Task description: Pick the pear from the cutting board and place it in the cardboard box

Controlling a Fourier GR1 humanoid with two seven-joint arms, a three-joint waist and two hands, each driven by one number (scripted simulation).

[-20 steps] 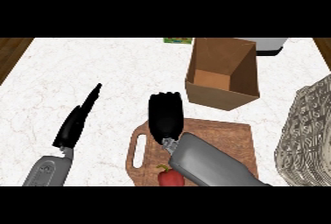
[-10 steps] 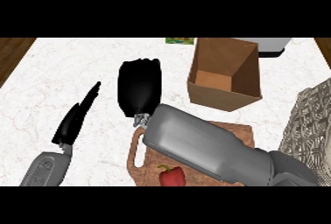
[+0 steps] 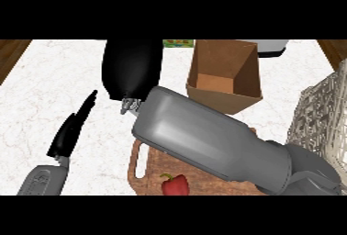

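Note:
A wooden cutting board (image 3: pixel 143 158) lies at the lower middle, mostly covered by my right forearm. On its near part sits a red fruit with a green stem (image 3: pixel 175 184); no other fruit shows. The open cardboard box (image 3: pixel 225 81) stands tilted beyond the board, to the upper right, and looks empty. My right hand (image 3: pixel 130 69) is raised high, left of the box and past the board's far edge, back toward me, fingers stretched out with nothing seen in them. My left hand (image 3: pixel 71 131) rests open on the counter, left of the board.
A pale woven basket fills the right edge. A green packet (image 3: pixel 177 43) and a pale appliance (image 3: pixel 272 47) stand at the counter's far edge. The counter's top is white marble, with dark wood at the top corners.
My right arm has risen and swung up and left, away from the board; the hand now hangs left of the box. The red fruit and my left hand stay put.

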